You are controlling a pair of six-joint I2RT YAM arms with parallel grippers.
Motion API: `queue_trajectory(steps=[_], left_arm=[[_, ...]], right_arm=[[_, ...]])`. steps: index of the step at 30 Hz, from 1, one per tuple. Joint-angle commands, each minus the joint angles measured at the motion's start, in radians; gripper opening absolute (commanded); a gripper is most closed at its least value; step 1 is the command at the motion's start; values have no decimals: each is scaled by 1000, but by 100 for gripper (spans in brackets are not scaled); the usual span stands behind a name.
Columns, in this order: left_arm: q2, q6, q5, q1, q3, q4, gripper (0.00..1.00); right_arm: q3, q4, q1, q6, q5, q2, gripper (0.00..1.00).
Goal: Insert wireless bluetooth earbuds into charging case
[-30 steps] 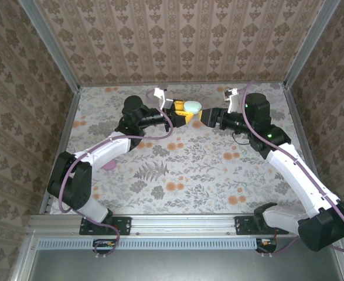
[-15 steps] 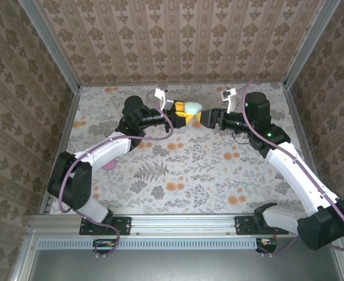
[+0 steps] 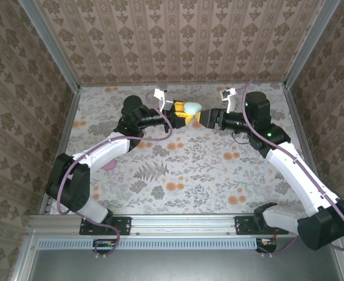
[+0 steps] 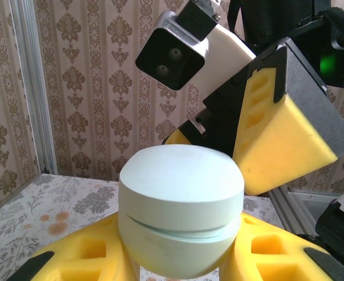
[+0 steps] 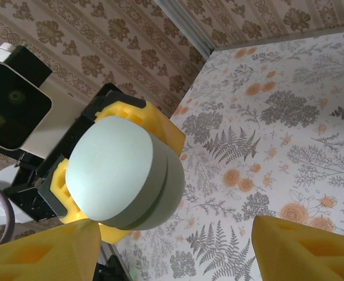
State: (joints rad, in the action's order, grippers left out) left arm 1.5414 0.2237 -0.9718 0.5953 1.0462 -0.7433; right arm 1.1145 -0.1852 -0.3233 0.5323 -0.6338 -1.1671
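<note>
The charging case (image 4: 181, 205) is a pale mint, rounded shell with its lid down, only a thin seam showing. My left gripper (image 4: 177, 254) is shut on it, with a yellow foam finger (image 4: 81, 260) pressing on either side. In the top view the case (image 3: 193, 107) is held up at the back middle of the table, at the tip of the left gripper (image 3: 183, 112). My right gripper (image 3: 207, 119) faces it from the right, open. In the right wrist view the case (image 5: 125, 172) hangs just beyond my right gripper (image 5: 172, 257), clear of its spread fingers (image 5: 43, 252).
The floral table (image 3: 189, 170) is walled in by patterned panels on three sides. A small pink object (image 3: 108, 167) lies beside the left arm. The right arm's wrist camera (image 4: 174, 55) and a yellow finger (image 4: 283, 140) hang close above the case.
The right gripper has edged slightly left toward the case. The left gripper and the case have stayed put.
</note>
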Motion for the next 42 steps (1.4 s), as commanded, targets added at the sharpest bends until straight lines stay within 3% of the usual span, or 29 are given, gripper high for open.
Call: queue_trajectory(steps=[1, 42], left_arm=[[-37, -30, -32, 11, -11, 5, 29], [-31, -44, -29, 6, -2, 13, 28]], right_arm=[[38, 30, 1, 30, -10, 3, 71], [45, 46, 30, 106, -53, 20, 73]])
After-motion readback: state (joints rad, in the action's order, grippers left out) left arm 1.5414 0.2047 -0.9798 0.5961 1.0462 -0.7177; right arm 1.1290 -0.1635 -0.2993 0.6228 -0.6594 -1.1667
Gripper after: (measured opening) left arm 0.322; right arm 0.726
